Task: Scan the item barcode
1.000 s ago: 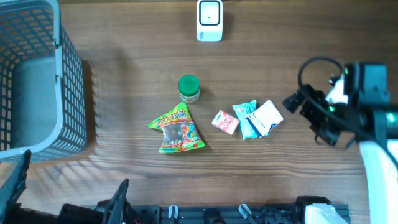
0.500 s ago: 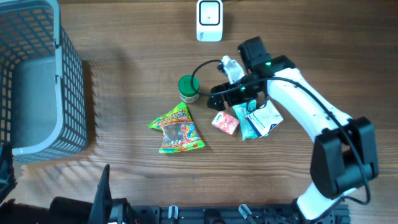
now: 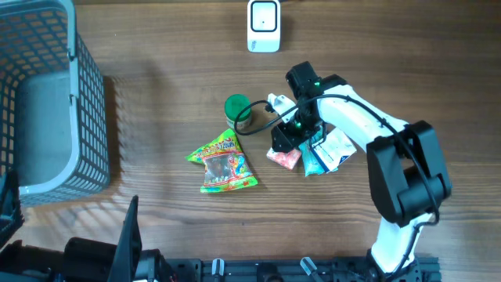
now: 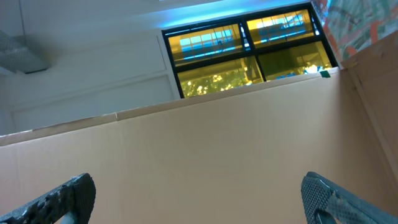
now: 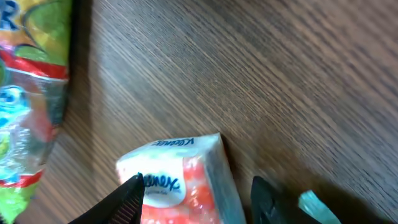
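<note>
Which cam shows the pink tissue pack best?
Right wrist: pink tissue pack close up, lettering legible, flanked by the right gripper. Overhead shows the pack small, partly under the arm. Left wrist misses it.

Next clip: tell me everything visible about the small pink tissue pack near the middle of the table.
The tissue pack is a small, soft packet in glossy plastic wrap, white and pink-red, with blue Kleenex lettering on one end. It lies flat on the wooden table, between the snack bag and a teal packet close beside it. The right claw straddles it, one finger at its edge and the other apart from it. It does not look lifted.
</note>
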Motion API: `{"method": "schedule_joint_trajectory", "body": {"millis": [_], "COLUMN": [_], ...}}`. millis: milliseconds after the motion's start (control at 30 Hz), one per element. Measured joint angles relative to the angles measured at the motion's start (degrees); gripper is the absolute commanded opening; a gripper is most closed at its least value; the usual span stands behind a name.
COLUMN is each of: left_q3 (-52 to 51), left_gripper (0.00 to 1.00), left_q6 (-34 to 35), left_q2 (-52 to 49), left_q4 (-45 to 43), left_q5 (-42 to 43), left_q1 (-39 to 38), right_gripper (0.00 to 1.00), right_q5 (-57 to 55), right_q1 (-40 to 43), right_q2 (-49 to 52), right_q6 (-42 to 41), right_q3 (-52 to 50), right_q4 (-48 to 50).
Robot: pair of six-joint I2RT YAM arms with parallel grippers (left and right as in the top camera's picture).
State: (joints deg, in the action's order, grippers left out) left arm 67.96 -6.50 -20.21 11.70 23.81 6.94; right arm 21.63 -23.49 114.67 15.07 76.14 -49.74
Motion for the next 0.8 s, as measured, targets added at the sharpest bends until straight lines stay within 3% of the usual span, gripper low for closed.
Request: {"method": "schedule_joint_trajectory", "body": {"millis": [33, 133, 300, 433, 533, 700, 800], "left_q3": [0.00, 0.00, 0.02, -0.11, -0.09, -0.11, -2.14], "left_gripper": [1.00, 1.00, 1.00, 1.00, 1.00, 1.00, 1.00], "left_q6": [0.00, -0.02, 0.00, 0.00, 0.00, 0.00, 0.07], "left_q2": [0.00, 0.00, 0.00, 1.53, 3.72, 4.04, 5.68], "left_q4": [0.00, 0.00, -0.28, -0.39, -0.50, -0.59, -3.02], "left_q5": [0.00, 0.00, 0.00, 0.00, 0.02, 0.09, 4.20], "left_q1": [0.00, 0.00, 0.00, 0.00, 0.00, 0.00, 0.00], "right_gripper": [0.39, 0.06, 0.04, 0.04, 0.04, 0.04, 0.04], "right_q5": [0.17, 1.51, 6.84, 22.82, 37.88, 61.09, 66.71], "right_q1": [0.00, 0.00, 0.33, 2.16, 4.72, 5.16, 5.16], "right_q2": [1.11, 2.14, 2.38, 2.89, 2.89, 2.89, 2.89], "right_q6": [0.22, 0.61, -3.02, -8.87, -10.19, -11.65, -14.56], "right_q3": [-0.02, -0.02, -0.02, 0.52, 0.52, 0.83, 1.07], "right_q4": [0.11, 0.28, -0.98, -12.48, -15.89, -9.14, -1.31]}}
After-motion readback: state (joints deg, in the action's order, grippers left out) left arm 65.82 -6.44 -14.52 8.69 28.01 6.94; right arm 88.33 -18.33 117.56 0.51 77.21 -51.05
